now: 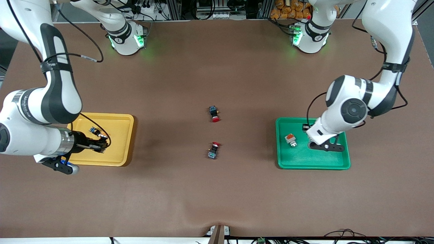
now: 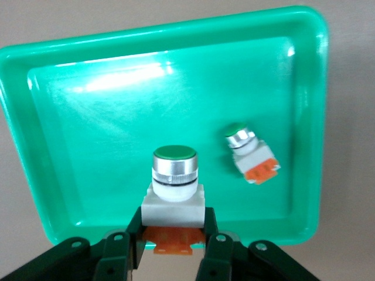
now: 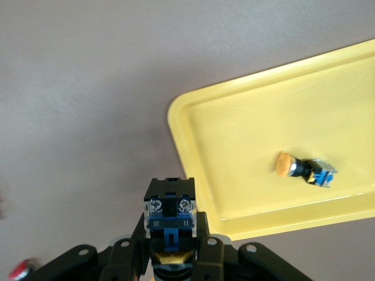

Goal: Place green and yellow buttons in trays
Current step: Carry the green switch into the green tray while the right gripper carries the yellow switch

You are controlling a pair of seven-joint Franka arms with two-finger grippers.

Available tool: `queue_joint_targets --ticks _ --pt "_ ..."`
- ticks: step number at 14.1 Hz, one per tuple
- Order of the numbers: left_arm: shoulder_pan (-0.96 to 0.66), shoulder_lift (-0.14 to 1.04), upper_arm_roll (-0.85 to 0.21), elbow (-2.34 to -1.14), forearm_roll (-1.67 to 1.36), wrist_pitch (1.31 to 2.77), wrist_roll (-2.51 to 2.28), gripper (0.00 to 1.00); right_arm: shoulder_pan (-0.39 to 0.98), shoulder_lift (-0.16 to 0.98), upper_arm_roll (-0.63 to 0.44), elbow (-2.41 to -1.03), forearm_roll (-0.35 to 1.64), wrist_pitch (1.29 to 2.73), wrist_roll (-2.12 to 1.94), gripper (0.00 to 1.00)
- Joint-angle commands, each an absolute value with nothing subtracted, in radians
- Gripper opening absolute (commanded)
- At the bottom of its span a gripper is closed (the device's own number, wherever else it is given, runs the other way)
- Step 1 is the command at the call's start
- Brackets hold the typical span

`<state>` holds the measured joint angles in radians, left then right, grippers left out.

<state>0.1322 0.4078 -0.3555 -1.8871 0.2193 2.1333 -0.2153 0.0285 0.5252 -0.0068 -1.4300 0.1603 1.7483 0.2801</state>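
Toward the right arm's end of the table, the right gripper (image 1: 103,145) hangs over the yellow tray (image 1: 123,159), clamped on a black-bodied button (image 3: 169,216) with its yellow cap tucked down between the fingers. A second yellow-capped button (image 3: 304,168) lies on its side in that tray, apart from the gripper. Mid-table lie two red-capped buttons, one (image 1: 214,114) farther from the front camera and the other (image 1: 213,150) nearer. Toward the left arm's end, the left gripper (image 2: 174,249) is over the green tray (image 1: 312,165), gripping a green-capped button (image 2: 174,186) by its white body, cap pointing away from the wrist. Another green-capped button (image 2: 251,154) lies tilted on the tray floor, just beside the held one
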Motion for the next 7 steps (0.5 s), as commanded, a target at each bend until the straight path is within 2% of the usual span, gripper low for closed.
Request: queue_joint_targets --ticks 1,7 --pt "0.163 0.439 -0.362 -1.887 0.238 2.158 -0.192 0.0 -0.008 0.491 0.011 -1.534 0.161 1.81 0.21 0.0" --pt "0.215 0.535 -0.36 -1.885 0.265 2.249 -0.193 0.0 -0.009 0.445 0.009 -1.804 0.12 2.097 0.19 0.0"
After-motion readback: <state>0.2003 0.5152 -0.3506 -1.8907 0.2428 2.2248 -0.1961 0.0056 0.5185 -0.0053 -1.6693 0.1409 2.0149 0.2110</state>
